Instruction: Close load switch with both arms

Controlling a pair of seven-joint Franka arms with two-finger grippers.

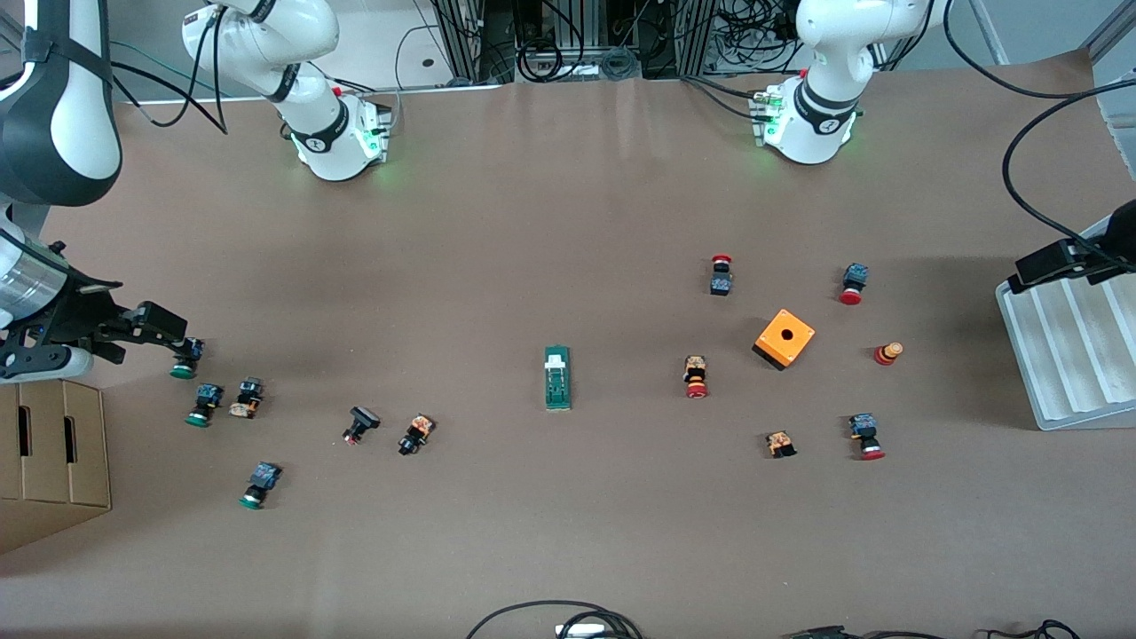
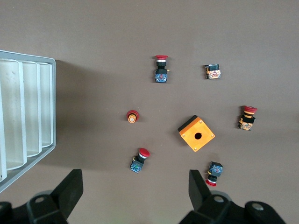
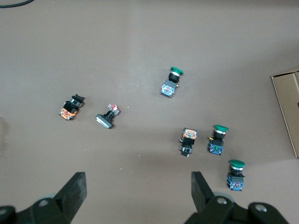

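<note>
The load switch, a slim green block with a white handle piece and a ribbed grey middle, lies flat at the middle of the table, with nothing touching it. Neither wrist view shows it. My left gripper hangs open and empty, high over the left arm's end of the table, above bare tabletop beside a red-capped button. My right gripper also hangs open and empty, high over the right arm's end, near the green-capped buttons. Both grippers are well away from the switch.
An orange cube box with a hole and several red-capped buttons lie toward the left arm's end. A grey ribbed tray sits at that table end. Green-capped buttons and a cardboard box are at the right arm's end.
</note>
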